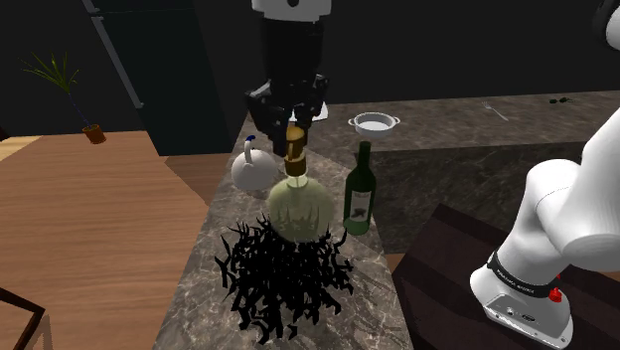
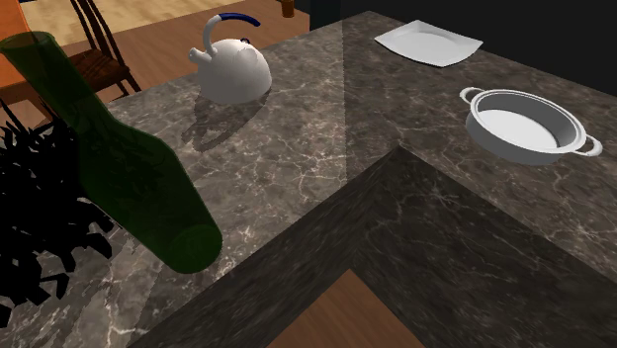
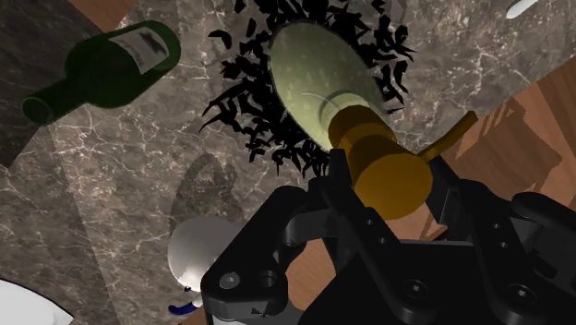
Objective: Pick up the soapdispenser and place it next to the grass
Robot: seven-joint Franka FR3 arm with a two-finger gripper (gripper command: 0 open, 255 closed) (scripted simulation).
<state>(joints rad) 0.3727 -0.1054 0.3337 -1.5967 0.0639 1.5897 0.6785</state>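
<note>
The soap dispenser (image 1: 300,207) has a round pale green body and an amber pump top. It is held upright in the air above the black grass tuft (image 1: 283,273). Grass blades lie below its base. My gripper (image 1: 295,117) comes straight down from above and is shut on the amber pump neck. In the wrist view the fingers (image 3: 343,189) clasp the amber cap of the soap dispenser (image 3: 318,78), with the grass (image 3: 258,120) spread around the body. An edge of the grass (image 2: 35,217) shows at the second exterior view's left.
A green wine bottle (image 1: 361,189) stands close to the dispenser on the shoulder view's right, and a white kettle (image 1: 251,167) on its left. Farther back on the marble counter (image 2: 326,129) sit a white pan (image 2: 529,124) and a plate (image 2: 427,43). Wooden floor lies beyond the counter's edge.
</note>
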